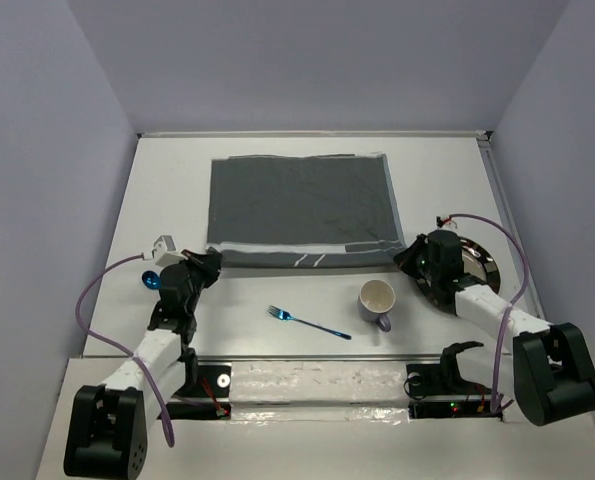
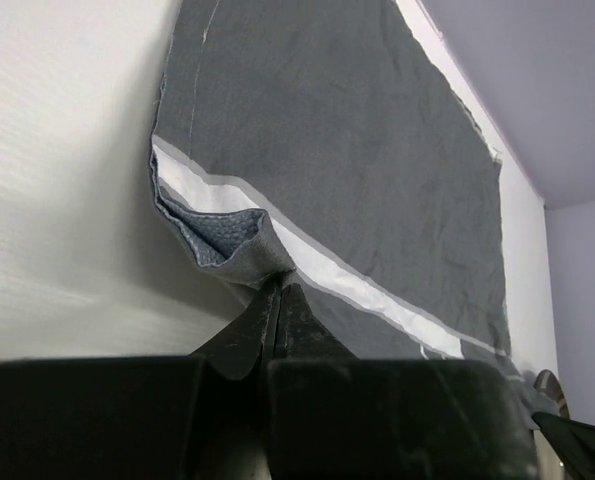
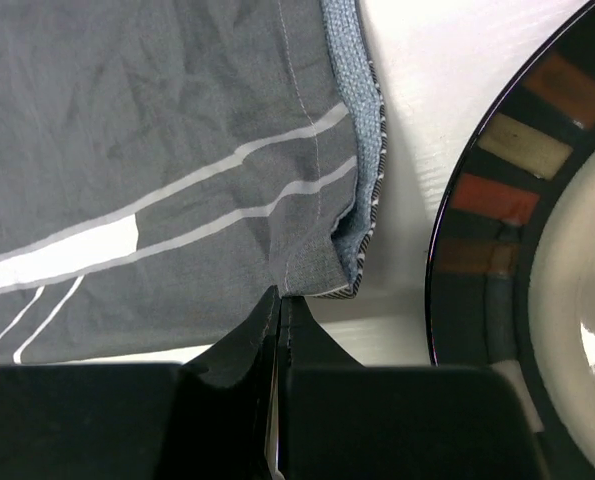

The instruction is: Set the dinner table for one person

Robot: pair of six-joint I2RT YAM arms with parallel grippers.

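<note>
Two near corners of the placemat are gripped, seen from above, on your white dinner table. Left wrist: the left gripper pinches the lifted corner, with bare table to its left. Right wrist: the right gripper pinches the other corner, with table showing between cloth and plate.

dinner table | on it: placemat (striped), fork, mug, plate

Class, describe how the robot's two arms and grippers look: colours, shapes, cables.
The left arm and right arm have white links, black joints and bulky black bases. The left cable and right cable are lilac loops. The left gripper and right gripper are black, with tapering fingers.
</note>
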